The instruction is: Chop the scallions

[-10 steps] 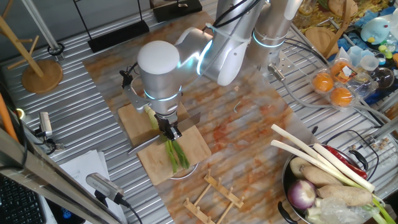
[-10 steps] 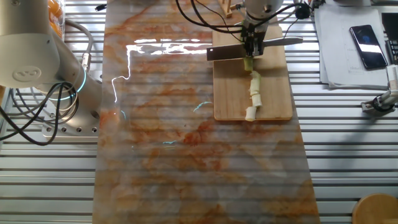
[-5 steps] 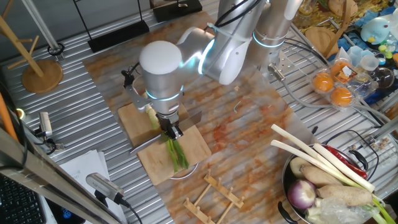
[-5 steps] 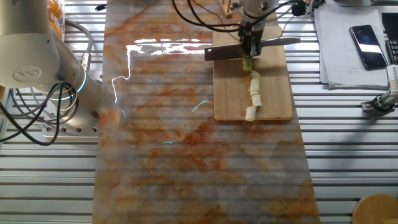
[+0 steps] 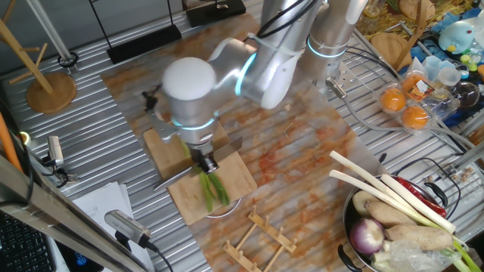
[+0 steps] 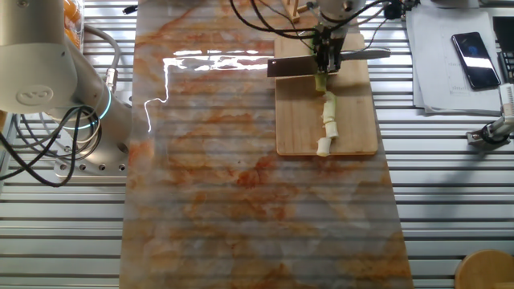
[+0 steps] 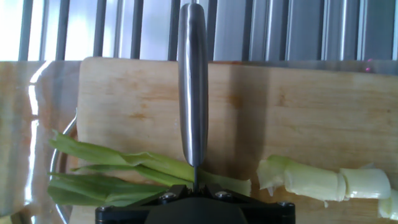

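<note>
The scallion lies along a wooden cutting board (image 5: 181, 202). Its green leaves (image 5: 214, 189) point toward the board's near end, and several short cut white pieces (image 6: 325, 122) lie in a row beyond them. My gripper (image 5: 204, 160) is shut on a steel knife (image 6: 289, 66), held crosswise over the stalk where white meets green. In the hand view the knife (image 7: 193, 81) stands edge-on above the board (image 7: 311, 106). The green leaves (image 7: 112, 171) are left of it and the cut white pieces (image 7: 314, 182) right of it. The gripper (image 7: 194, 190) shows at the bottom edge.
A pot (image 5: 355, 227) at the right front holds long white leek stalks (image 5: 386, 189), an onion and other vegetables. A wooden rack (image 5: 261, 236) lies in front of the board. Oranges (image 5: 404, 106) are at the right and a wooden stand (image 5: 51, 92) at the left. A phone (image 6: 471, 60) lies on papers.
The arm's wrist has shifted slightly to the left and is motion-blurred. The knife has moved a little along the stalk, still over the scallion. The cut pieces have not moved.
</note>
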`<state>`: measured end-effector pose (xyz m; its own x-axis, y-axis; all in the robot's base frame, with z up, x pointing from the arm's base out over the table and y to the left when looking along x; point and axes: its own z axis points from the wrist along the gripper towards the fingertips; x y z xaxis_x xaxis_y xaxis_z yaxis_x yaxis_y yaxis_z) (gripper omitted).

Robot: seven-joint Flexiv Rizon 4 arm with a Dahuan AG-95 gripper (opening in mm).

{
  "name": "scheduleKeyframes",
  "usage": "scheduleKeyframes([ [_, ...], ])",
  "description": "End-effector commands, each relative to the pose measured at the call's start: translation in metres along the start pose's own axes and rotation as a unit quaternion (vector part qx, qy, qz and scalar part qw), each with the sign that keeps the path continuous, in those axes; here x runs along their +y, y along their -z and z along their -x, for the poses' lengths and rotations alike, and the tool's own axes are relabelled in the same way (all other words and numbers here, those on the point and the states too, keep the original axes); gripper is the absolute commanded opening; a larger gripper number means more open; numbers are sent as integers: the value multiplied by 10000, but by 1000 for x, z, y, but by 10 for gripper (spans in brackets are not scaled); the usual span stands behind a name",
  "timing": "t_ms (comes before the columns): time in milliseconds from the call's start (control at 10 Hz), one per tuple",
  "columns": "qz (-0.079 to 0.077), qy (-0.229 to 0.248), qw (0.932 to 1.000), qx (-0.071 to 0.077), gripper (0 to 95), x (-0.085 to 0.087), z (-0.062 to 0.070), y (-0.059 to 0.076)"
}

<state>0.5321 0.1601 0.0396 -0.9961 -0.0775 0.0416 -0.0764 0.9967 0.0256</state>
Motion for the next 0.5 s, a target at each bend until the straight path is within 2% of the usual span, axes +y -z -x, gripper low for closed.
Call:
scheduleKeyframes([
  [100, -135, 12, 9999, 106, 0, 0, 2, -15],
  [200, -117, 27, 9999, 109, 0, -2, 2, -15],
  [400, 128, -58, 9999, 78, 0, -1, 5, -12],
  [500, 113, -55, 9999, 87, 0, 0, 5, -15],
])
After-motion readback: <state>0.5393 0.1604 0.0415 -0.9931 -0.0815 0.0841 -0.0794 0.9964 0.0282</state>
